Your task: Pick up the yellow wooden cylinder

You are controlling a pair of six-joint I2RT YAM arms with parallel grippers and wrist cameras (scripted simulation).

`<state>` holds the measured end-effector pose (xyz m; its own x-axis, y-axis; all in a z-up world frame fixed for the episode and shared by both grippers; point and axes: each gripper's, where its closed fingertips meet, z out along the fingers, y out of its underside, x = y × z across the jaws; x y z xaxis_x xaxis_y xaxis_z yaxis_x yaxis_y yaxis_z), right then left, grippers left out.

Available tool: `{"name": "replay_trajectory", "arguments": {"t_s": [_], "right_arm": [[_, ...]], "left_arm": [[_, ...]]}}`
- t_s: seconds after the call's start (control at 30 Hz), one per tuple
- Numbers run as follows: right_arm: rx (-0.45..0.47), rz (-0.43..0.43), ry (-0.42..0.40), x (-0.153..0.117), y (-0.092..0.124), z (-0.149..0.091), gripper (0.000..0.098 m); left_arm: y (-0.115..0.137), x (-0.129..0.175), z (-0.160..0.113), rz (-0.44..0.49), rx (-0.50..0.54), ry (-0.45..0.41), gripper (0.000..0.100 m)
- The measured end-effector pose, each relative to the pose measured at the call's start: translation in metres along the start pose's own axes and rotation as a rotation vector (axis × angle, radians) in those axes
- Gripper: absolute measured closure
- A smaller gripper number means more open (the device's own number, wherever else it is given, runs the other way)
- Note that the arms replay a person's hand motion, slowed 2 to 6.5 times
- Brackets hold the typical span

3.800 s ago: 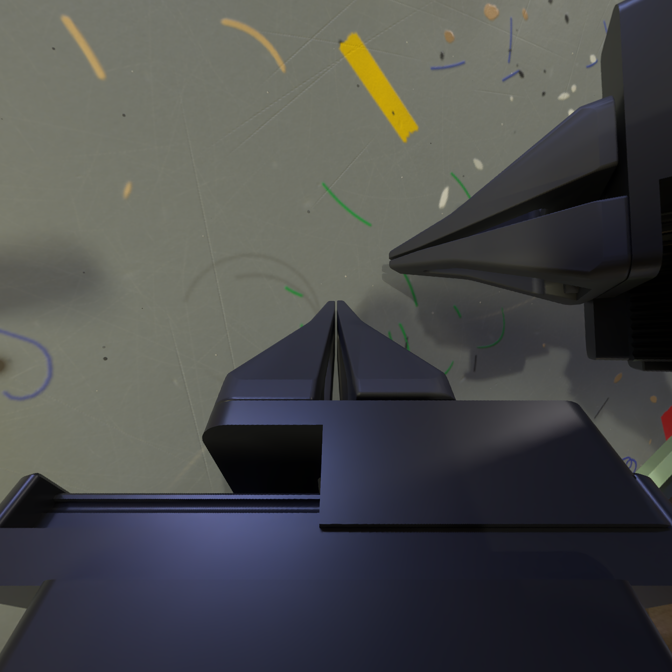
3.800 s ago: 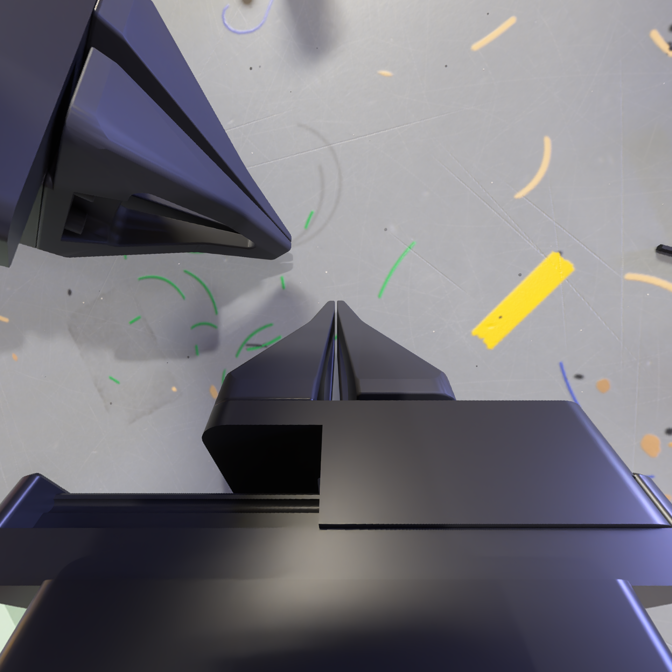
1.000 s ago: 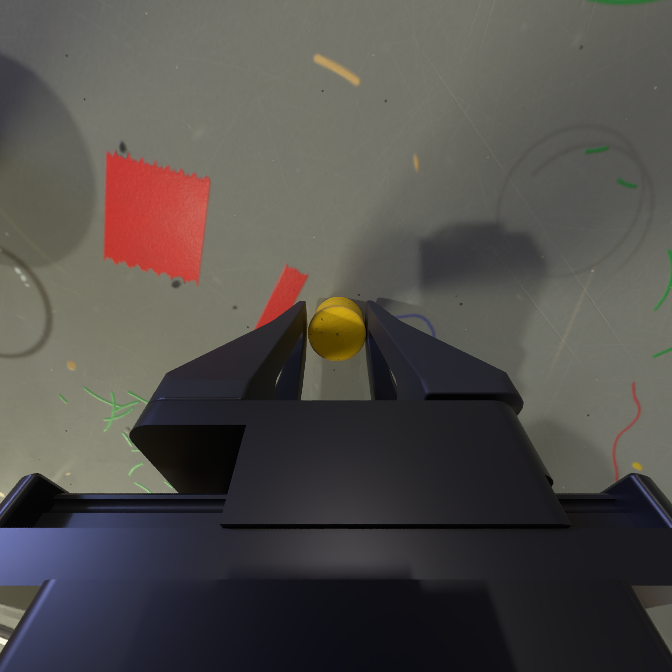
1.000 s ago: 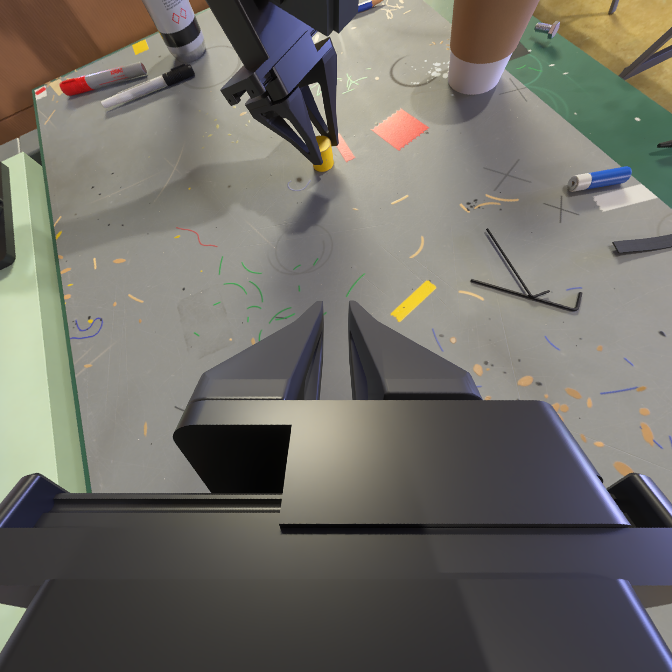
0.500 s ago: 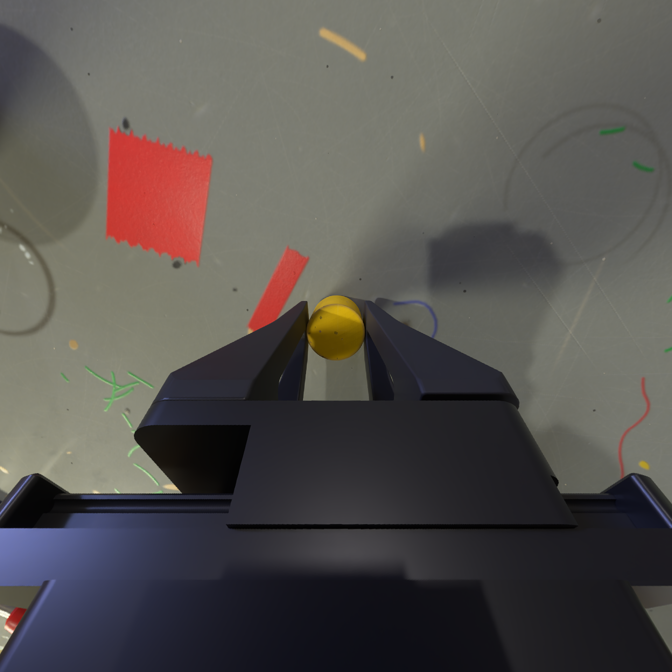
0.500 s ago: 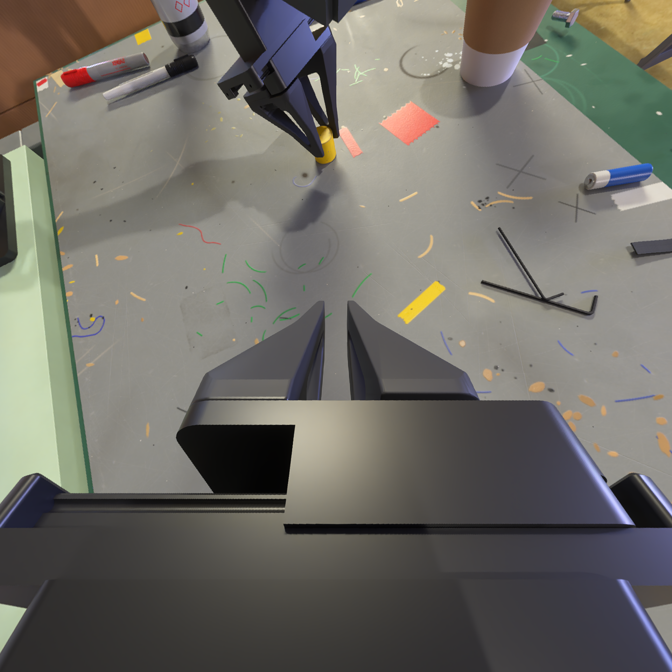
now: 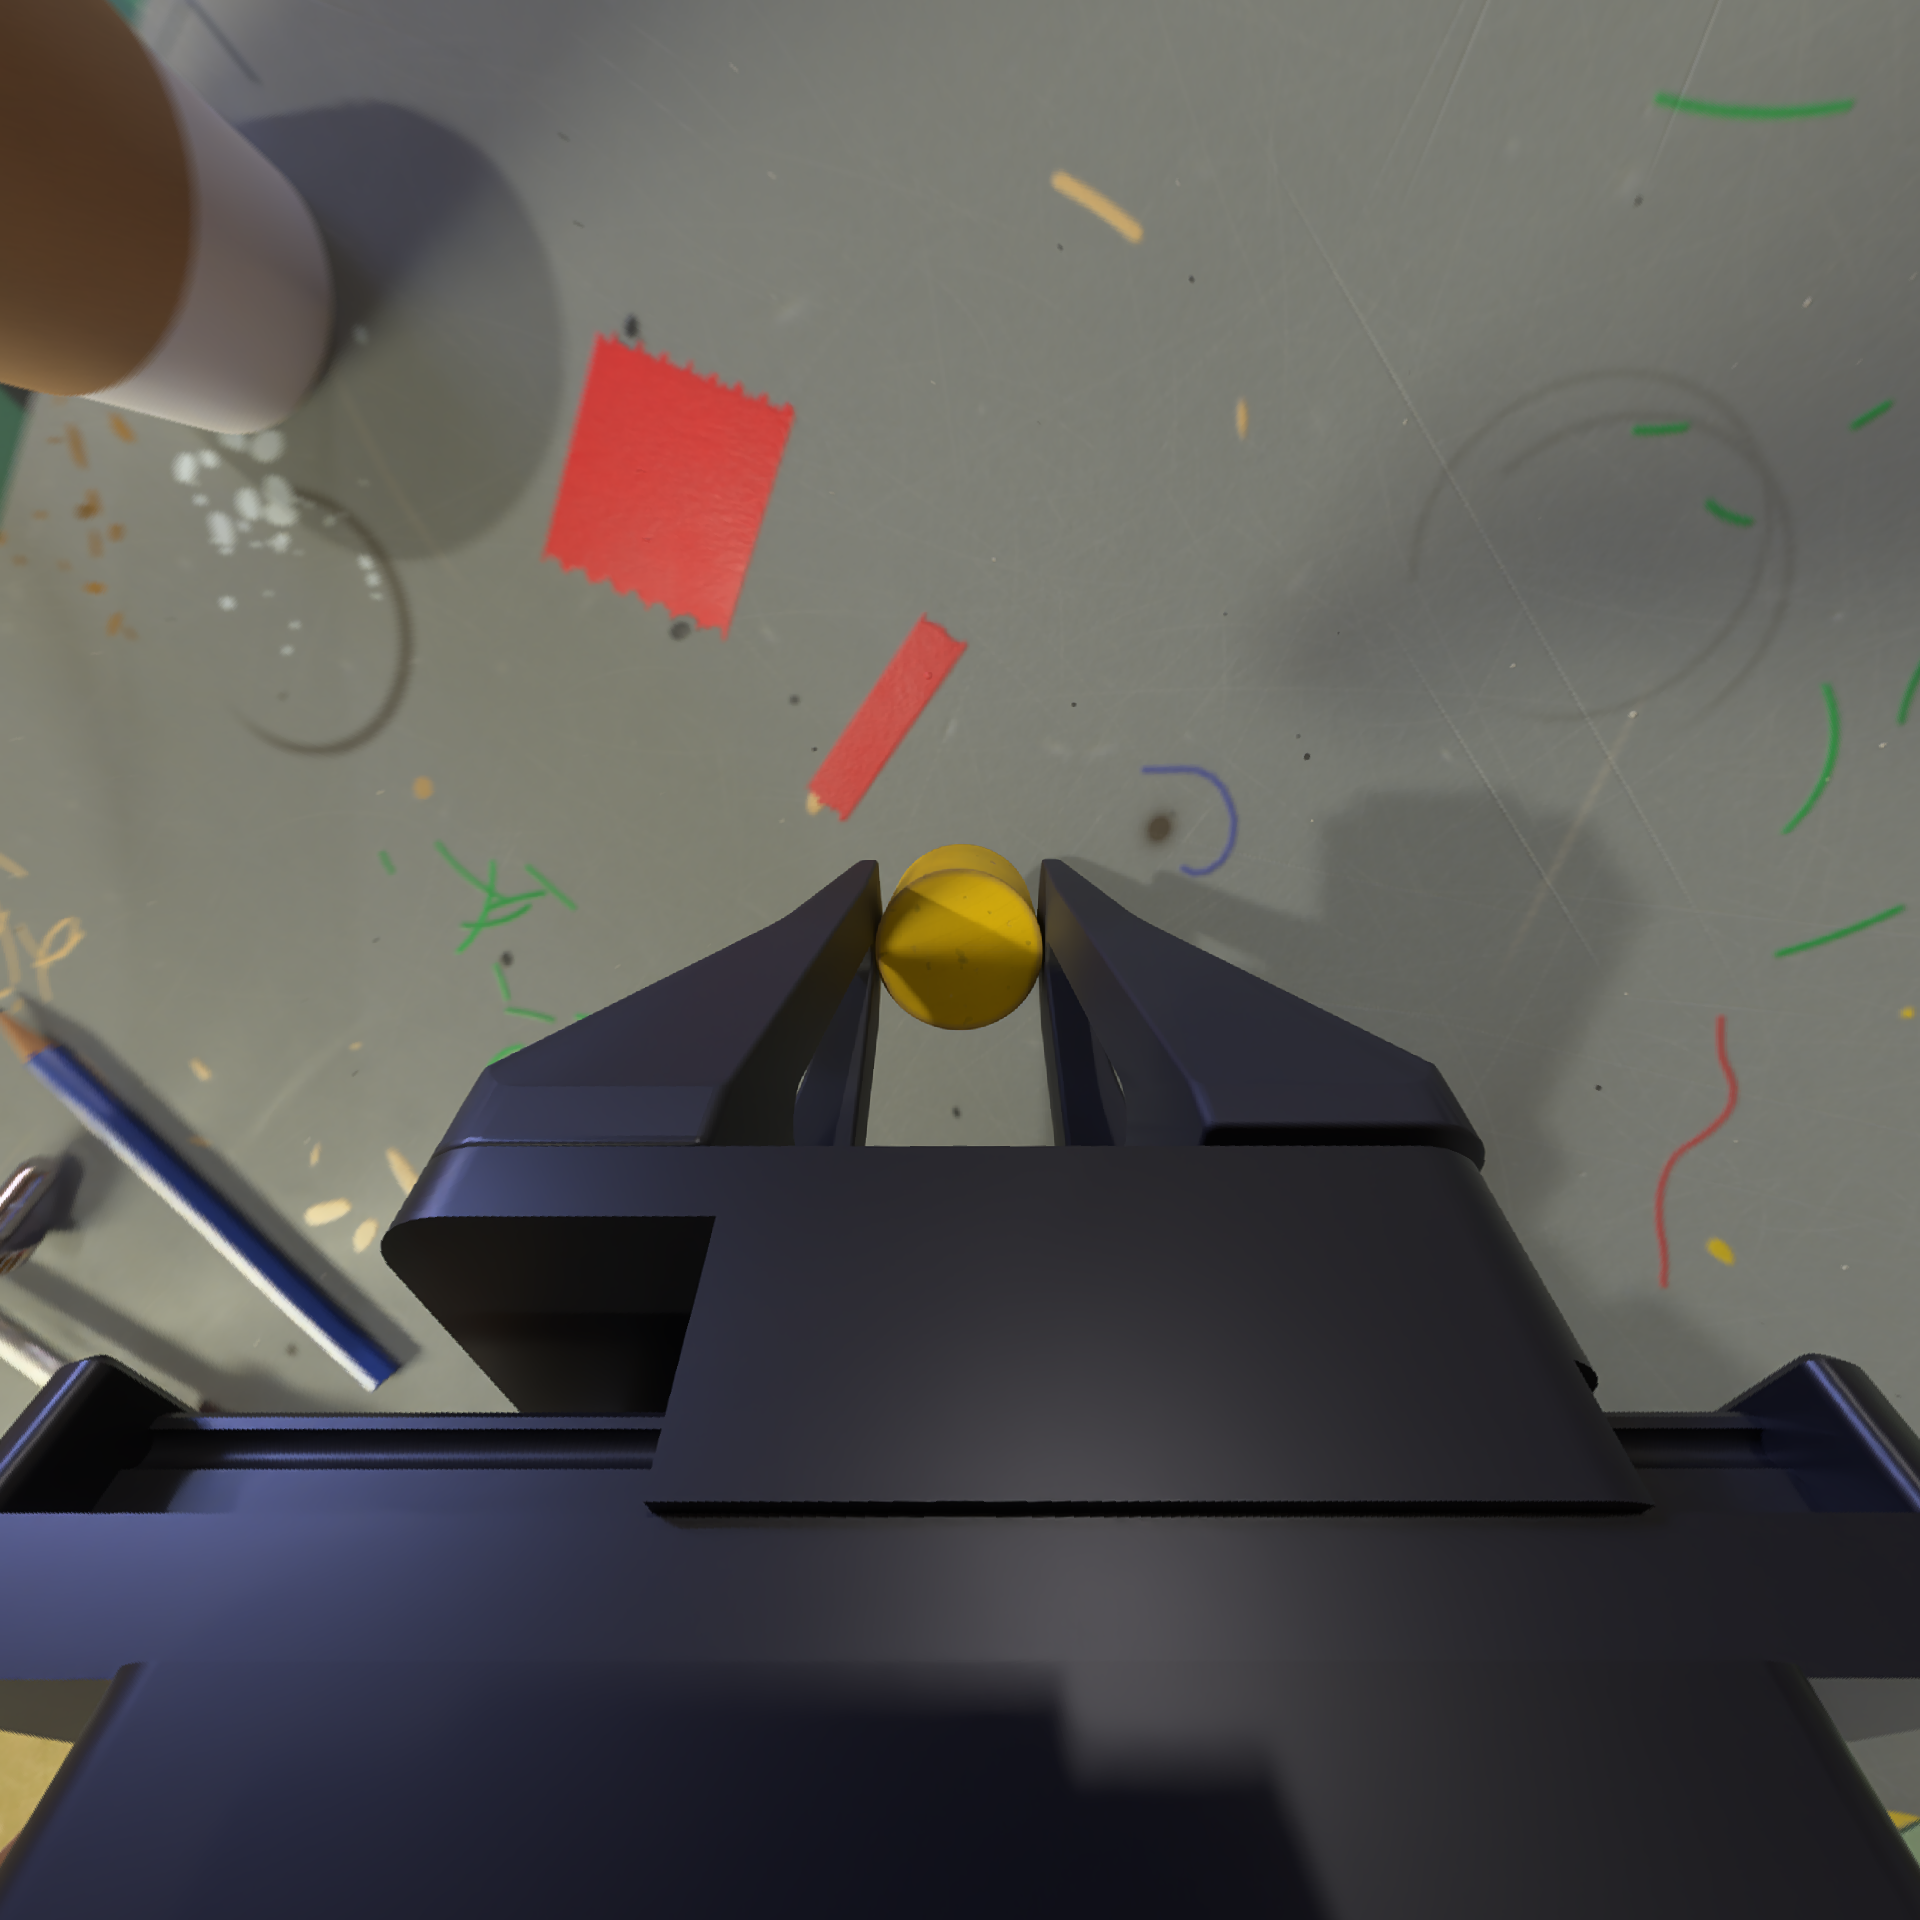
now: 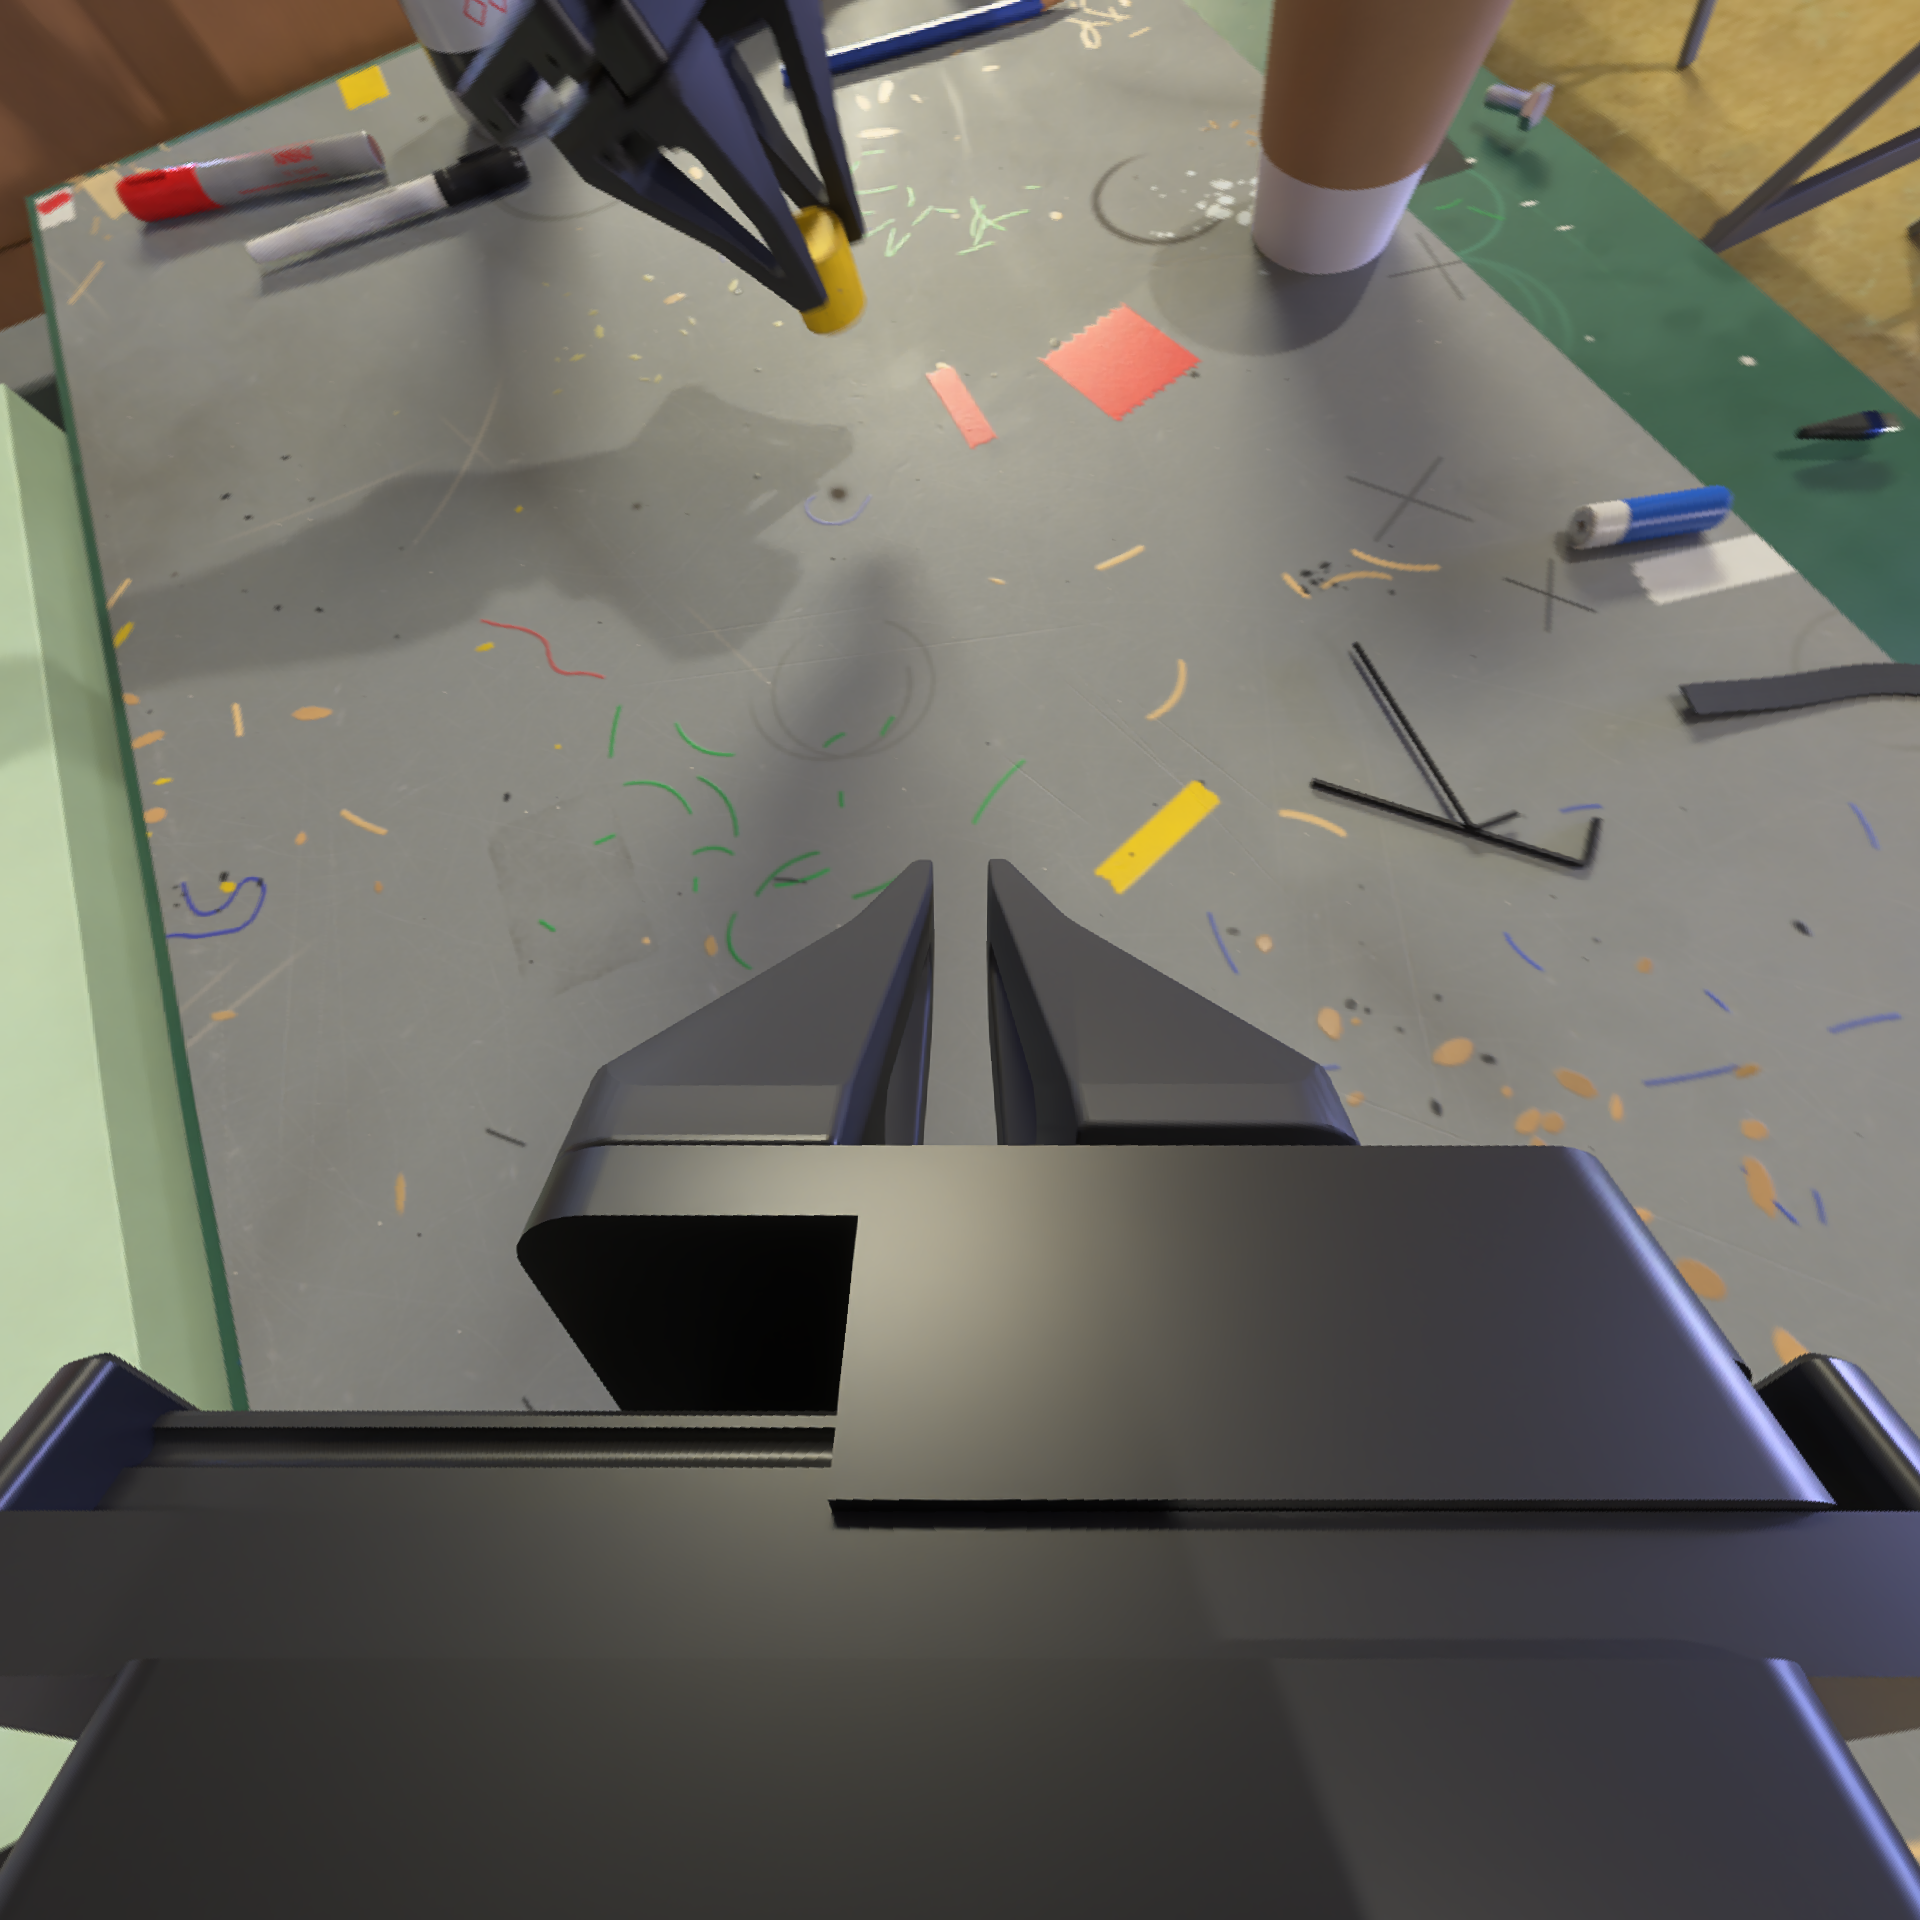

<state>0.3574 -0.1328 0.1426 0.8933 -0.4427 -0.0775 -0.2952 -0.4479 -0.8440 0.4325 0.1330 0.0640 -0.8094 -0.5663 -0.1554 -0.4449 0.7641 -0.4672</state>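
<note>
The yellow wooden cylinder is clamped between the fingertips of my left gripper, seen end-on in the left wrist view. The right wrist view shows the left gripper holding the cylinder well above the grey table, its shadow cast on the surface below. My right gripper hovers over the near middle of the table, its jaws a narrow gap apart and empty.
A brown and white tube stands at the back right. Red tape patches lie under the lifted cylinder. Markers lie at the back left, a blue pen and black hex keys at the right, and a blue pencil.
My left gripper has risen with the cylinder, lifting it clear of the table. The right gripper has kept its place, a little higher.
</note>
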Motion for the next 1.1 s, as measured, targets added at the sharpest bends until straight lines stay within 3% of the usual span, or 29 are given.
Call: {"name": "replay_trajectory", "arguments": {"t_s": [0.17, 0.37, 0.63, 0.87, 1.1], "right_arm": [[-0.005, 0.010, 0.069, 0.017, 0.007, -0.019, 0.0896], [-0.047, 0.019, 0.195, 0.048, 0.027, -0.052, 0.0893], [-0.137, 0.011, 0.360, 0.081, 0.066, -0.103, 0.0887], [-0.101, 0.066, 0.393, 0.089, 0.093, -0.131, 0.0888], [-0.042, 0.104, 0.337, 0.082, 0.111, -0.131, 0.0886]], "left_arm": [[-0.011, -0.002, -0.031, -0.022, 0.058, -0.078, 0.075], [-0.042, 0.013, -0.070, -0.012, 0.162, -0.146, 0.075], [-0.099, 0.062, -0.107, 0.024, 0.344, -0.132, 0.075], [-0.161, 0.123, -0.102, 0.054, 0.461, 0.029, 0.075], [-0.211, 0.175, -0.053, 0.148, 0.416, 0.119, 0.075]]}}
